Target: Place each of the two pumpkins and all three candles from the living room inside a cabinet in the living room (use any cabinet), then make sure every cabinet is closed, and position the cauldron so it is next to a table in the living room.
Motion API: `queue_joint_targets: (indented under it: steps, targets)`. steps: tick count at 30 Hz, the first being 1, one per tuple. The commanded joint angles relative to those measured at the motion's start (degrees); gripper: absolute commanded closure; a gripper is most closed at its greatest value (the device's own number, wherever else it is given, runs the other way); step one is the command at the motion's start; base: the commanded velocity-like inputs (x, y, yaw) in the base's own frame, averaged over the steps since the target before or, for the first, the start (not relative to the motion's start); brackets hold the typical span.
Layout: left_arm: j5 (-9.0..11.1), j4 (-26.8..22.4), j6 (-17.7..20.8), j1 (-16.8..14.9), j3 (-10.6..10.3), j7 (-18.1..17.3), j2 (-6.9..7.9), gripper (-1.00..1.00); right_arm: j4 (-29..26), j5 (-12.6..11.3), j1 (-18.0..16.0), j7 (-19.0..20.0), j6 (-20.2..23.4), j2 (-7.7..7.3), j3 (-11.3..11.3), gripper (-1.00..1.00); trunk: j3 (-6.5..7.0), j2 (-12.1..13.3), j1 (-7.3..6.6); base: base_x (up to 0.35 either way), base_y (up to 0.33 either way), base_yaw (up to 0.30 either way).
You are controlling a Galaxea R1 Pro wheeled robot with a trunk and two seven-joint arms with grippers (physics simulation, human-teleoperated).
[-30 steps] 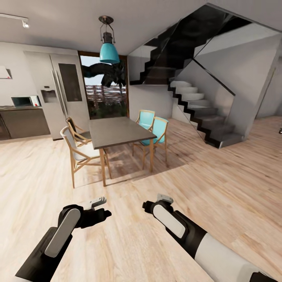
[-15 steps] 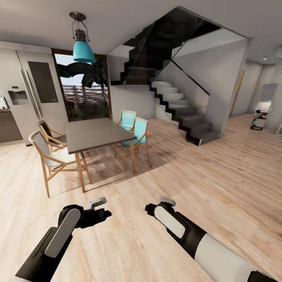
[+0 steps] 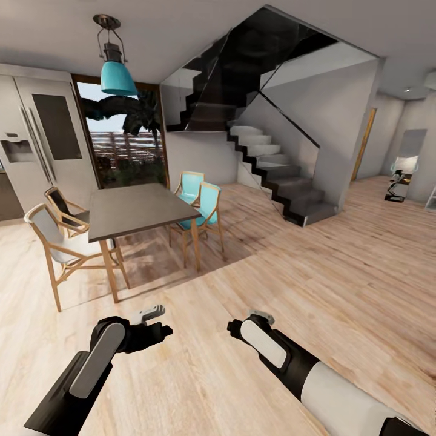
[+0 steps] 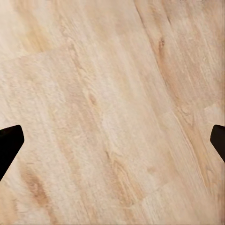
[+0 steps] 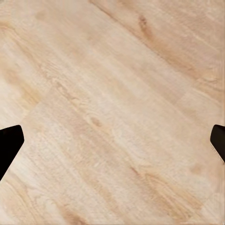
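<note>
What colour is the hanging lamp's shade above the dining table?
Turquoise blue, on the metal-topped hanging lamp; the head view shows it best.

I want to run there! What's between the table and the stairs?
In the head view, two blue chairs stand tucked against the table on the side facing the stairs. Beyond them it is bare wooden floor up to the bottom step.

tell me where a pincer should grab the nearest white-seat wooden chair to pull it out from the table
Probably the top rail of the white-seat chair backrest, approached from the near-left side, away from the dining table. The back faces outward with open floor around it; the seat is tucked toward the table.
</note>
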Motion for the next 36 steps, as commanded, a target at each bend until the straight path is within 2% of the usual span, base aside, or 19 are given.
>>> queue_joint_targets:
  steps: [1, 5, 8, 13, 36]
  targets:
    - [0.5, -0.1, 0.1, -0.1, -0.1, 0.6, 0.04, -1.00, -0.1, -0.2, -0.1, -0.3, 0.2, -0.01, 0.1, -1.00, -0.06, 0.0, 0.02, 0.161, -0.250, 0.000]
    - [0.6, -0.1, 0.1, -0.1, 0.0, 0.6, 0.04, -1.00, 0.0, -0.5, -0.1, -0.2, 0.3, -0.04, 0.1, -1.00, -0.06, 0.0, 0.02, 0.161, -0.250, -0.027]
    - [0.6, -0.1, 0.1, -0.1, 0.0, 0.6, 0.04, -1.00, 0.0, -1.9, -0.1, -0.2, 0.3, -0.09, 0.2, -1.00, -0.06, 0.0, 0.02, 0.161, -0.243, -0.235]
    - [0.6, -0.1, 0.1, -0.1, 0.1, 0.6, 0.10, -1.00, 0.0, -2.2, -0.1, -0.2, 0.2, -0.10, 0.2, -1.00, -0.06, 0.0, 0.02, 0.147, -0.187, -0.280]
    - [0.7, -0.1, 0.1, -0.1, 0.3, 0.5, 0.25, -1.00, 1.8, -2.2, -0.1, -0.3, 0.0, -0.53, 0.2, -1.00, 0.26, 0.0, 0.02, 0.008, -0.009, -0.290]
